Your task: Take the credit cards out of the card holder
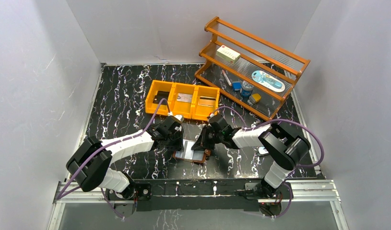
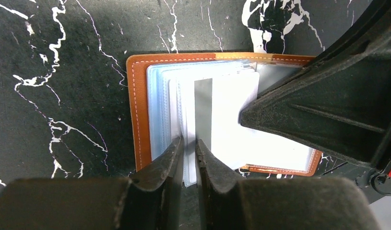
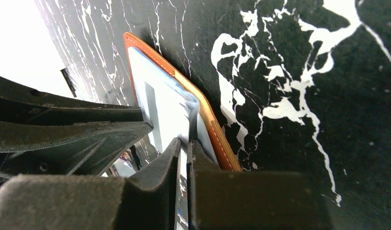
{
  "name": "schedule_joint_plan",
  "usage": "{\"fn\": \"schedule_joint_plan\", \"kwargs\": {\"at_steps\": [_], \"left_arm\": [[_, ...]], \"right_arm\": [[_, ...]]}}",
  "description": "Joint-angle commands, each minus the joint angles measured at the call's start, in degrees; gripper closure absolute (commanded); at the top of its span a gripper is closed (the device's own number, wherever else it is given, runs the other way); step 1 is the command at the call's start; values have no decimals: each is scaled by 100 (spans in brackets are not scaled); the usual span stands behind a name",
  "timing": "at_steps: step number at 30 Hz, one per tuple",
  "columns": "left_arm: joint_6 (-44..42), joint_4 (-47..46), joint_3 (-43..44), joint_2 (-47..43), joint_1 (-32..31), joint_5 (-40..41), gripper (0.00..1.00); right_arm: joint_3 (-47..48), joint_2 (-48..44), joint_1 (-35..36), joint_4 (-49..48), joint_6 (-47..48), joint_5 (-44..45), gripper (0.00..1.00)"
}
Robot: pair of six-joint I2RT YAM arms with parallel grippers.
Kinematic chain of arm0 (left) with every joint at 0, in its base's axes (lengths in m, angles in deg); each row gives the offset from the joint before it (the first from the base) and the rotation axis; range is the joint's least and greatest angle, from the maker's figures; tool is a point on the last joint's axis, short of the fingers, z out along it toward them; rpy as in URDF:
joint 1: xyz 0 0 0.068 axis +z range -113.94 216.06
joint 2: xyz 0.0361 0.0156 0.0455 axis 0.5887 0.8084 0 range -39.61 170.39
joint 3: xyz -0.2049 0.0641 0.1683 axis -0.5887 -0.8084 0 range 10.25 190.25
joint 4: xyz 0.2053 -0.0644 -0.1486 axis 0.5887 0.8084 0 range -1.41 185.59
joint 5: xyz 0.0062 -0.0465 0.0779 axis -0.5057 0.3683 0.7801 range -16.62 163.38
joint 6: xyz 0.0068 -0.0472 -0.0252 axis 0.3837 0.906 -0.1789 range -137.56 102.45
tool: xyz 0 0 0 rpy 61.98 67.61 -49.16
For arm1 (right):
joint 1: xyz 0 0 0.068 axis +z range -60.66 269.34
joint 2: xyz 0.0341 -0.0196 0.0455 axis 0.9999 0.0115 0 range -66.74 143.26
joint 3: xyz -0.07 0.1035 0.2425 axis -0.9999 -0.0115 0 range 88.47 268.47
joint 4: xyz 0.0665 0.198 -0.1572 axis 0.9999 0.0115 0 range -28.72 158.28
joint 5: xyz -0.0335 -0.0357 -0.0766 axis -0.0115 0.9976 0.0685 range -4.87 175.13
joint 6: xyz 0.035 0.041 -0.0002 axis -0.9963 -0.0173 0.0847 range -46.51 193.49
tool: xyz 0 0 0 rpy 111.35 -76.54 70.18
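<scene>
Plastic sleeves (image 2: 159, 96), limp and slippery, are pinched by the left claw (image 2: 188, 146) and right claw (image 3: 184, 146); the stiff credit card (image 2: 203, 100) is better taken edgewise.

top view: fixed, high behind both arm bases, faces down and forward; far; takes in the whole table (image 1: 121, 96), bin (image 1: 183, 99), rack (image 1: 253, 64) and both arms.
left wrist view: rides the left arm, looks along the left gripper (image 2: 188, 143), steeply down; very near; holder (image 2: 136, 105) just past the tips.
right wrist view: rides the right arm, looks along the right gripper (image 3: 183, 143), low and slanted; very near; holder foreshortened past the tips.
wrist overlap: holder; each view also catches the other gripper beside its own tips.
all three share: holder, the table patch around it.
</scene>
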Motion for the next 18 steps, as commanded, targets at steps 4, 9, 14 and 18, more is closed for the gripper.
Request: {"fn": "schedule_joint_plan", "kwargs": {"at_steps": [4,9,14,18], "left_arm": [[50,284,-245,211,-39,256,89],[126,85,-348,215,-40,166,89],[136,76,-311,264,-40,146,90],[132,214,-297,238,-43,302,90]], "right_arm": [[-385,-298,-126,-481,78,-481,97],[-545,-396,-196,-608,64,-539,94],[-557,-301,-211,-893,-56,-727,100],[-593,-419,-316,-631,66,-735,100]]}}
